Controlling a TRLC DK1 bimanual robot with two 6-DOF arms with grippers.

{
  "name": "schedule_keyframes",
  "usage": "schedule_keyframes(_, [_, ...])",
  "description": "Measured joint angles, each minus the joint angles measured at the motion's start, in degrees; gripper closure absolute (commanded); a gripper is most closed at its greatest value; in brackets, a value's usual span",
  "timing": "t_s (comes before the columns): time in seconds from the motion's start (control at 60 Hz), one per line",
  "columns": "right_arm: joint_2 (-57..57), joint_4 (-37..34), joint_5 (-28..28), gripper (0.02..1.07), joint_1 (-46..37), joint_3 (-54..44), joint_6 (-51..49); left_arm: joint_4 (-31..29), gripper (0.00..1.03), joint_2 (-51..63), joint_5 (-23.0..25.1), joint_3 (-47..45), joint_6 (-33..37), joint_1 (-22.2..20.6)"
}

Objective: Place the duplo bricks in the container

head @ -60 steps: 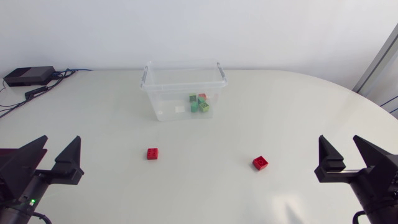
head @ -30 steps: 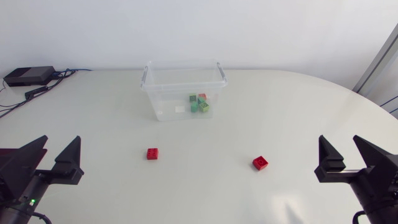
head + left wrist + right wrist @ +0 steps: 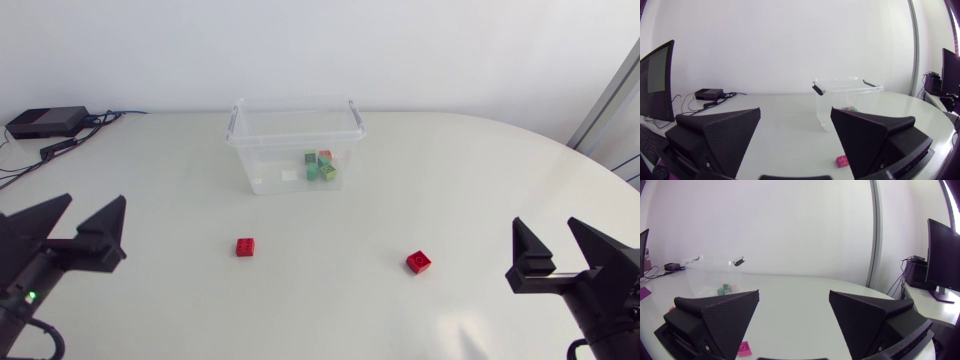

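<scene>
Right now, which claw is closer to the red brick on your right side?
Right. My right gripper hovers open just outward of that red brick; my left gripper is far across the table, beyond the other red brick.

Head view high, looking down; wrist views low, level — all share container [image 3: 272,165]

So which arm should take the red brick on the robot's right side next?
Right, probably. The right gripper, open, is nearer that red brick; the left gripper has the other red brick closer.
</scene>
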Motion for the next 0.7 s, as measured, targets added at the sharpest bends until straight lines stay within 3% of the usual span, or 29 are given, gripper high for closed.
schedule_keyframes(0.15, [0.00,0.00,0.00,0.06,0.00,0.00,0.00,-5.14,0.06,13.66,-0.07,11.80,-3.43,-1.27])
schedule_keyframes(0.333, [0.00,-0.02,0.00,0.06,0.00,0.00,0.00,-24.57,0.05,37.13,-2.75,29.94,-8.70,-9.09])
schedule_keyframes(0.433, [0.00,-0.02,0.00,0.06,0.00,0.00,0.00,-33.55,0.06,49.57,-2.60,38.64,-8.94,-11.17])
schedule_keyframes(0.7, [0.00,-0.02,0.00,0.06,0.00,0.00,0.00,-41.57,0.10,72.35,-1.42,50.25,-12.22,-14.34])
